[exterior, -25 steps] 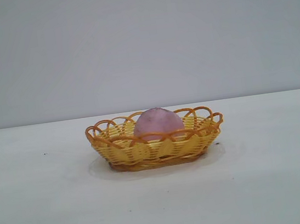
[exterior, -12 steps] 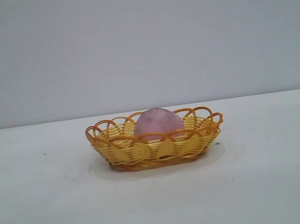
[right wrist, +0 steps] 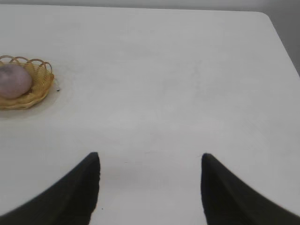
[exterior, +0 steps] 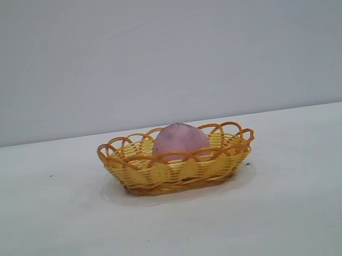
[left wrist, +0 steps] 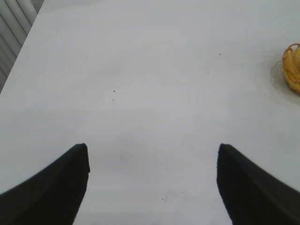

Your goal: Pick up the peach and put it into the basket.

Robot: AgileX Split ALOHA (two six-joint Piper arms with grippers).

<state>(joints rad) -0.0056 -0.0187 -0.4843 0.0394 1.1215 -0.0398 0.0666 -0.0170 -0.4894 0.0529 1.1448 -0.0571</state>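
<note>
In the exterior view the basket point(exterior: 178, 162) stands at the centre of the frame on the pale bench point(exterior: 60, 243), its looped orange rim facing up and its yellow woven wall resting flat on the surface. The peach point(exterior: 180, 140) sits inside it, slightly right of the basket's middle, its dusty pink dome rising above the rim loops. No arm shows in this view. In the left wrist view the left gripper point(left wrist: 152, 180) hangs over bare bench at the bottom of the frame, its two dark fingers point(left wrist: 51, 192) spread wide apart with nothing between them; only a sliver of the basket point(left wrist: 291, 65) shows at the right edge, well apart from the gripper. In the right wrist view the right gripper point(right wrist: 150, 187) likewise fills the bottom of the frame, its dark fingers point(right wrist: 65, 197) held apart and empty above the bench, while the basket point(right wrist: 40, 86) with the peach point(right wrist: 14, 80) in it lies at the left edge of the frame, well apart from that gripper too.
</note>
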